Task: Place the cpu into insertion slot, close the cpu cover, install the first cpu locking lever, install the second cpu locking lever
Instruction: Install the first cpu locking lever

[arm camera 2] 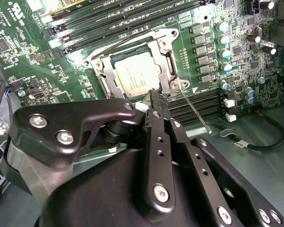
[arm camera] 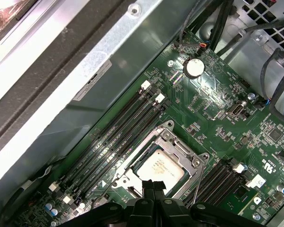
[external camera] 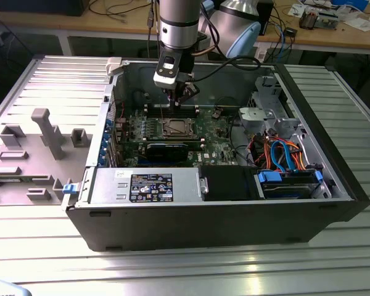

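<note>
The cpu lies flat in the insertion slot on the green board, its silver top showing through the window of the cpu cover, which lies down over it. In the first wrist view the cpu and the cpu cover sit just beyond my fingertips. My gripper is shut with nothing between its fingers, its tip at the socket's edge beside a thin wire locking lever that sticks out from the socket corner. A second thin lever runs along the socket's opposite side. In the exterior view the gripper hangs just behind the socket.
Long black memory slots flank the socket on both sides. The open computer case walls in the board, with a power supply at the front, and drive bays and coloured cables at the exterior view's right. A grey fixture stands outside at the left.
</note>
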Robot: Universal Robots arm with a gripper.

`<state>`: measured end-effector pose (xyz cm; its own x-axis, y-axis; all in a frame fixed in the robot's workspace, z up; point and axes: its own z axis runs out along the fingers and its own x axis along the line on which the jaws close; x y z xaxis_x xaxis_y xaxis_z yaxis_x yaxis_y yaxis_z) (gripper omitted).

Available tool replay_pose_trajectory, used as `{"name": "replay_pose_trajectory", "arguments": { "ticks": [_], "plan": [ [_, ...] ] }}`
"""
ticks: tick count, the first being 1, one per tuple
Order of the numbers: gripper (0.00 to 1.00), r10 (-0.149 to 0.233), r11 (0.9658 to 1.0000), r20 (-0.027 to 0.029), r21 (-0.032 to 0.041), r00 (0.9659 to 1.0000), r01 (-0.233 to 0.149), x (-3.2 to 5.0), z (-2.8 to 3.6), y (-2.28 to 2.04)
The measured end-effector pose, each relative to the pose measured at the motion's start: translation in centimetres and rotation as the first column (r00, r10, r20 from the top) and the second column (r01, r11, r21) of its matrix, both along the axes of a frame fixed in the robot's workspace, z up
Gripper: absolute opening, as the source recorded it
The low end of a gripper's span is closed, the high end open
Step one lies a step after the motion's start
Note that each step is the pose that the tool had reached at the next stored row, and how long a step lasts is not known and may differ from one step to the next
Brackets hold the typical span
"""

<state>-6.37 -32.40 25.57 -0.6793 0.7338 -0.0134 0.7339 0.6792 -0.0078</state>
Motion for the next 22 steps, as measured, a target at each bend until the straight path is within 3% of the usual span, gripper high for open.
{"name": "replay_pose_trajectory", "arguments": {
  "ticks": [22],
  "plan": [
    [0.11, 0.011, 0.9999, 0.0000, 0.0000, 0.9999, -0.011, 0.00, 0.00, 0.00]
  ]
}}
